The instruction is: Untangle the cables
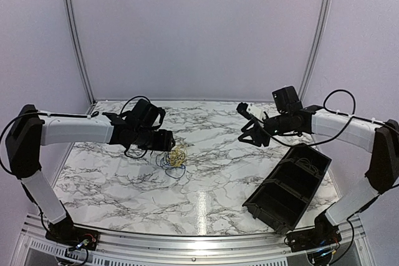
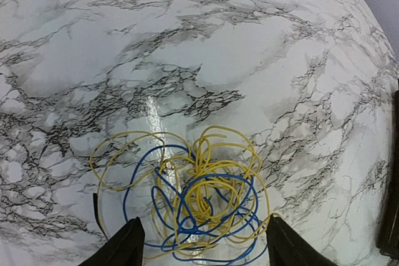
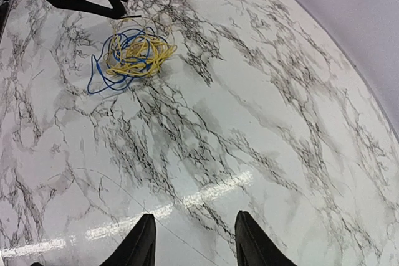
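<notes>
A tangle of yellow and blue cables (image 1: 174, 159) lies on the marble table left of centre. In the left wrist view the cables (image 2: 206, 197) form a loose knot of loops directly below and between my fingers. My left gripper (image 1: 167, 142) is open and empty, hovering just above the tangle, its fingertips (image 2: 128, 244) either side of it. A thin black wire end (image 2: 96, 213) shows at the tangle's left. My right gripper (image 1: 252, 135) is open and empty above the table's right half, far from the cables (image 3: 134, 54), which show at top left in its view.
A black divided bin (image 1: 290, 185) stands tilted at the front right of the table. The marble table (image 1: 206, 204) is bounded by side walls and a metal rail at the near edge.
</notes>
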